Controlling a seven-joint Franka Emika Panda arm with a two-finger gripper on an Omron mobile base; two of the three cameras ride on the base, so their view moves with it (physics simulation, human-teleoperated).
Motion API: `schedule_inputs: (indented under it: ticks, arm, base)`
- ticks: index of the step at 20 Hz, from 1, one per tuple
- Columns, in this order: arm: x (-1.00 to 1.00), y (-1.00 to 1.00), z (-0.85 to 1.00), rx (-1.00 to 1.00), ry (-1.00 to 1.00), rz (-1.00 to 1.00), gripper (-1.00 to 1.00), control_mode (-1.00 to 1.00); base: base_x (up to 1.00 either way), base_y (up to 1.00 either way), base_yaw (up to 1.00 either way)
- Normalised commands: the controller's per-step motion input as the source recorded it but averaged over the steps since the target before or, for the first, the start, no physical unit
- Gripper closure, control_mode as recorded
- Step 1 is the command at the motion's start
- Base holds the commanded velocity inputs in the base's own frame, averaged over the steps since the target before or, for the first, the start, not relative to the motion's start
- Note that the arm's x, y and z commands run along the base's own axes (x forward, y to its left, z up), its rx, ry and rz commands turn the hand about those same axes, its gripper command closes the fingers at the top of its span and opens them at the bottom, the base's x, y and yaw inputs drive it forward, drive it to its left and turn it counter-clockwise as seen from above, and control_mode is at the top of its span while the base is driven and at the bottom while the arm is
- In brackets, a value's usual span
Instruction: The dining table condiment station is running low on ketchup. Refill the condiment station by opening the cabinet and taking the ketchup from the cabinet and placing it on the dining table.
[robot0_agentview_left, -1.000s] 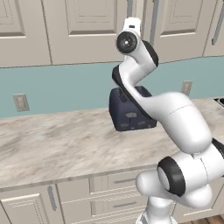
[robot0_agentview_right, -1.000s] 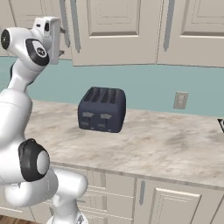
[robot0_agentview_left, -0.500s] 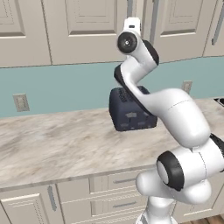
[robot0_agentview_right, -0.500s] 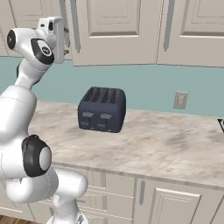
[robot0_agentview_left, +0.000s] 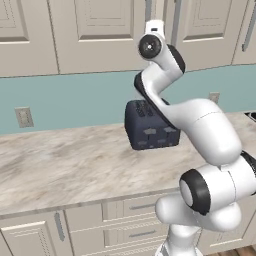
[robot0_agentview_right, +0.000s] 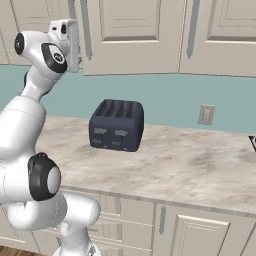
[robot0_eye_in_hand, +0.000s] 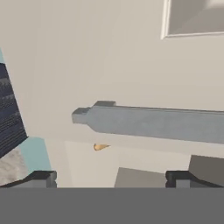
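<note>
Gripper (robot0_eye_in_hand: 110, 177): jaws spread wide, holding nothing. Cabinet (robot0_eye_in_hand: 109, 57): door shut, directly ahead, close. Handle (robot0_eye_in_hand: 153, 123): grey bar just beyond fingertips, long axis crossing jaw gap. Ketchup: presumably inside, unseen.

Light is even and soft throughout, with no visible source and no glare. The arm (robot0_agentview_left: 200, 125) shows gentle shading and faint highlights on its white shells. The toaster (robot0_agentview_right: 116, 125) casts no visible shadow on the counter (robot0_agentview_right: 190, 165). In the hand view, the grey handle (robot0_eye_in_hand: 153, 122) throws no visible shadow onto the cabinet (robot0_eye_in_hand: 87, 52) door. Edges look slightly soft and low-resolution; straight lines stay undistorted.
</note>
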Motion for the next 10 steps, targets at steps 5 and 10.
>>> schedule_inputs:
  ticks: [5, 10]
  arm:
    - [-0.11, -0.23, -0.04, -0.03, 0.00, -0.06, -1.00, -1.00]
    - [-0.42, -0.25, -0.07, -0.02, 0.00, -0.10, -1.00, -1.00]
  base:
    - [0.00, 0.00, 0.00]
    - [0.00, 0.00, 0.00]
